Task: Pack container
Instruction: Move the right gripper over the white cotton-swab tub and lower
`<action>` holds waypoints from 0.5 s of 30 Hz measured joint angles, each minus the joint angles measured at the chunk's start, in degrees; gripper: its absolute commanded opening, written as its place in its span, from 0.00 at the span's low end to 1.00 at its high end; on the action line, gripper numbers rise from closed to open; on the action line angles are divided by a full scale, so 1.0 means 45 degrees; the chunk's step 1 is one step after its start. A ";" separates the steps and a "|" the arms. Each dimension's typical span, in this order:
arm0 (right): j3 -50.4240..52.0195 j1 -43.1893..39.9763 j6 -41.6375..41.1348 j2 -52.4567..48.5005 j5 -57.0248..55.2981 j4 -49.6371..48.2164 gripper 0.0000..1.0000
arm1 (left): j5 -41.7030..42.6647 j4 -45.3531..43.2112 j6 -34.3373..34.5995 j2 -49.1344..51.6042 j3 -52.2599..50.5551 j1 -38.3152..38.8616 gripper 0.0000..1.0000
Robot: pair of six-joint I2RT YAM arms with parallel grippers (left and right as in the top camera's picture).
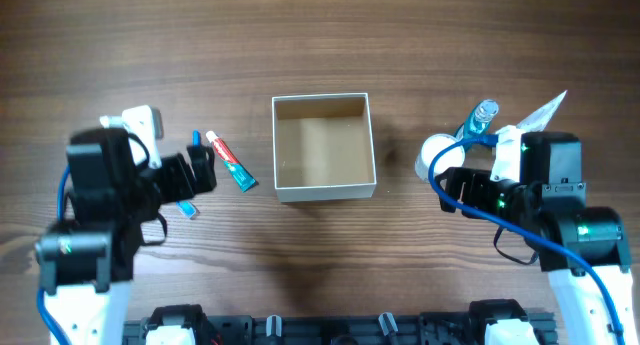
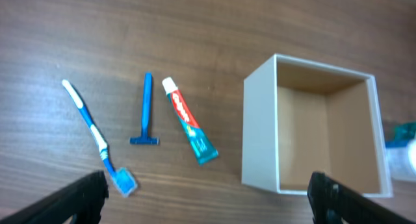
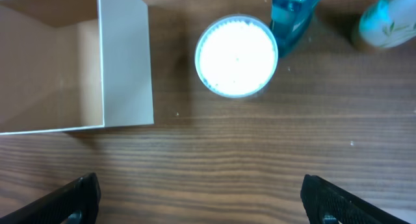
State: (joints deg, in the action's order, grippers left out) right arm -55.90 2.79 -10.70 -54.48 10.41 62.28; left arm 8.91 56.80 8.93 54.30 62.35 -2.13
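The container (image 1: 325,193) is a square white-walled box with a tan cardboard inside, empty, at the table's middle. It also shows in the left wrist view (image 2: 259,133) and the right wrist view (image 3: 123,62). Left of it lie a toothpaste tube (image 1: 232,162) (image 2: 189,129), a blue razor (image 2: 145,112) and a blue-and-white toothbrush (image 2: 97,138). Right of it stand a round white jar (image 1: 438,155) (image 3: 236,55) and a blue bottle (image 1: 480,120) (image 3: 292,16). My left gripper (image 1: 195,170) (image 2: 208,198) is open and empty above the toiletries. My right gripper (image 1: 455,185) (image 3: 201,195) is open and empty, near the jar.
A pale teal-capped tube (image 3: 387,23) lies beside the blue bottle at the far right (image 1: 540,112). The tabletop is dark wood. The arms' bases stand along the front edge.
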 measured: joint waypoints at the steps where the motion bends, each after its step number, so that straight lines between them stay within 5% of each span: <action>1: -0.0126 0.0000 -0.0141 -0.0165 -0.0039 0.0180 1.00 | 0.0005 0.0223 0.0000 0.0316 0.0525 0.0005 1.00; 8: -0.1651 0.0000 -0.1501 -0.2429 -0.0869 0.1229 1.00 | 0.0000 0.0491 0.0000 0.0593 0.1020 0.0015 1.00; 15: -0.1943 0.0000 -0.2594 -0.4294 -0.1477 0.0058 1.00 | 0.0000 0.0491 0.0000 0.0612 0.1020 0.0015 1.00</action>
State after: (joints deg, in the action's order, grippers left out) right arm -64.64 2.79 -22.37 -73.80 3.77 62.54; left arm 8.91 59.00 8.93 57.06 66.94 -2.07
